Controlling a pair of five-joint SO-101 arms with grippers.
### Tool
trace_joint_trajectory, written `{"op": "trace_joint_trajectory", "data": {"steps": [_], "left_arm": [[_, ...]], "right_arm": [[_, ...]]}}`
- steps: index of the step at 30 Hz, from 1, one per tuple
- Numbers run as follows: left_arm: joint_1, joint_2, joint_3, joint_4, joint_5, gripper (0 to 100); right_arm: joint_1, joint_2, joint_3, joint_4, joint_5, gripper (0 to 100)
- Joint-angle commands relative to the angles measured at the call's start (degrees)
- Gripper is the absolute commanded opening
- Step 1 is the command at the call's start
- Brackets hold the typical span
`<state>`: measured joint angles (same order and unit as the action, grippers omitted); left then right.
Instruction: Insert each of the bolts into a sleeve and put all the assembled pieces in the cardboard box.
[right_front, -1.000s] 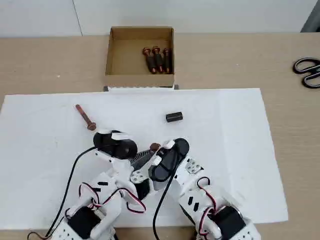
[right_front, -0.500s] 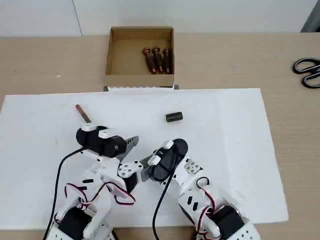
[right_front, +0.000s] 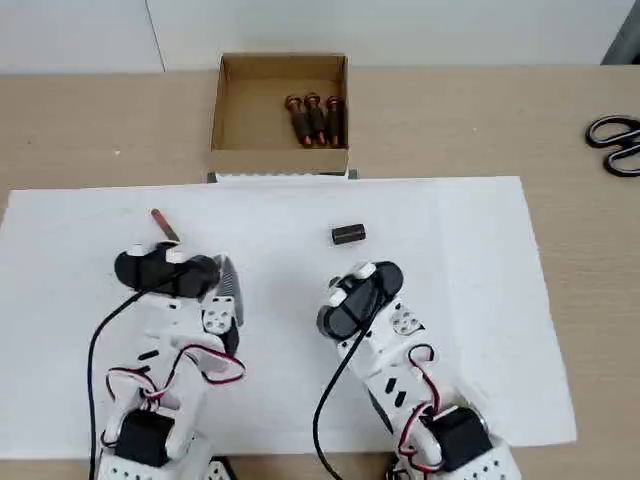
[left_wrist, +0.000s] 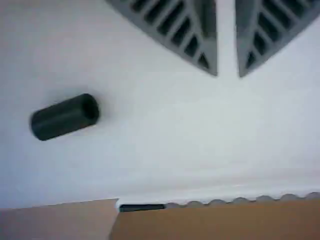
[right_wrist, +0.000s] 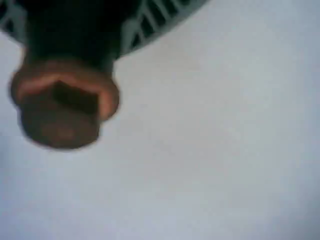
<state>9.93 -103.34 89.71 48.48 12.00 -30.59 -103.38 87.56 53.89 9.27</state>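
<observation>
The right gripper (right_wrist: 77, 22) is clamped on a dark sleeve (right_wrist: 70, 45) with a copper bolt (right_wrist: 62, 107) seated in it, the head poking out past the fingertips. The left gripper (left_wrist: 227, 74) is barely parted and holds nothing. A loose sleeve (left_wrist: 65, 116) lies ahead of it, off to one side, and the cardboard box (right_front: 283, 160) sits farther ahead with three assembled pieces (right_front: 315, 118) inside

Left tool (left_wrist: 227, 75) ajar, right tool (right_wrist: 70, 25) tight

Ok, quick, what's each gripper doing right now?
Left gripper: jaws slightly open, nothing between them.
Right gripper: closed, holding a bolt.
</observation>
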Motion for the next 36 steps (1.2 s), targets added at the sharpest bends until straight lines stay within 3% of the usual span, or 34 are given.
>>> {"op": "trace_joint_trajectory", "data": {"steps": [1,7,13,18,25,36], "left_arm": [[-2.1,-0.6,5.1,-6.2,-1.4,1],[-1.9,0.0,6.6,-6.3,-7.0,1],[-2.1,-0.4,6.6,2.3,-17.1,1],[-2.1,-0.4,6.6,2.3,-17.0,1],[-2.2,-0.4,6.6,2.3,-17.4,1],[-2.2,-0.4,6.6,2.3,-17.4,1]], "right_arm": [[2.6,-0.3,-0.8,-1.9,0.1,0.2],[6.7,0.4,-1.8,-7.5,-2.1,0.2],[7.9,10.6,-9.4,-9.8,-2.4,0.2],[11.9,33.9,-22.9,-19.6,-2.5,0.2],[12.4,72.4,-53.5,-28.2,-2.5,0.2],[12.1,123.0,-105.7,-28.7,-2.3,0.2]]}}
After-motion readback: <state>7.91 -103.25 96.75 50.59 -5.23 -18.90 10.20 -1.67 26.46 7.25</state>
